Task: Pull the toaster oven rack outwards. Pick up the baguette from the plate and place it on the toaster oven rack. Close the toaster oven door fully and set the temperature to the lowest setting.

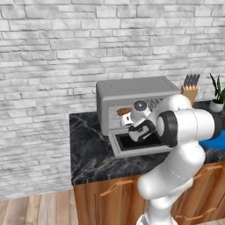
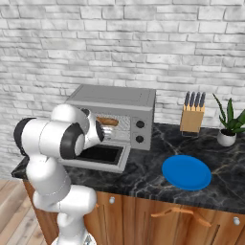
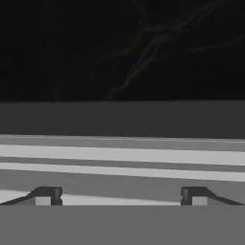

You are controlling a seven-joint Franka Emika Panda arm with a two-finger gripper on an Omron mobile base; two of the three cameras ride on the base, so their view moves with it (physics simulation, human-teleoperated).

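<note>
The grey toaster oven [image 1: 132,90] [image 2: 115,98] stands at the back of the dark marble counter. Its toaster oven door [image 1: 127,151] [image 2: 122,160] lies folded down flat in front. The golden-brown baguette [image 1: 124,111] [image 2: 107,121] lies inside the cavity on the wire toaster oven rack [image 2: 123,128]. My gripper [image 1: 139,132] [image 3: 121,196] hangs just above the lowered door, pointing down at its grey front edge, open with nothing between its fingertips. The blue plate [image 2: 186,172] [image 1: 217,141] sits bare on the counter to the oven's right.
Two dark knobs [image 2: 139,124] sit on the oven's right panel. A tan knife block [image 2: 192,115] [image 1: 190,90] and a potted plant [image 2: 229,125] [image 1: 217,99] stand at the back right. The counter's front edge runs just ahead of the door.
</note>
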